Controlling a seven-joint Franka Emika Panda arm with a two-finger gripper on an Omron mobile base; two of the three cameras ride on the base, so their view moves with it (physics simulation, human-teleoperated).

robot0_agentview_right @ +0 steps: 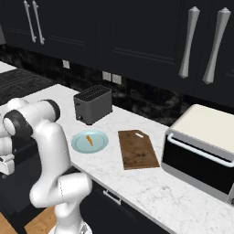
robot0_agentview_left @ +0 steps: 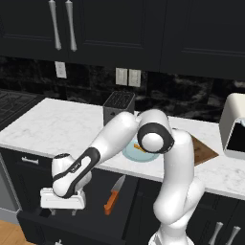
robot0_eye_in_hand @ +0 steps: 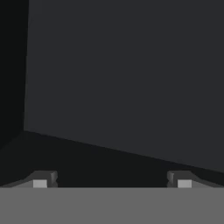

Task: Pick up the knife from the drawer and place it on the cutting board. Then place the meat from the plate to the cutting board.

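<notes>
The arm [robot0_agentview_left: 158, 139] hides part of the plate [robot0_agentview_left: 131, 154].

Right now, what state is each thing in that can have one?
drawer: pulled open, knife inside
knife: lying flat in the drawer, not held
fingers: spread wide, nothing between them, down in the drawer left of the knife
plate: on the counter, meat on it
meat: lying on the plate
cutting board: flat on the counter, bare
upper cabinets: shut
</notes>
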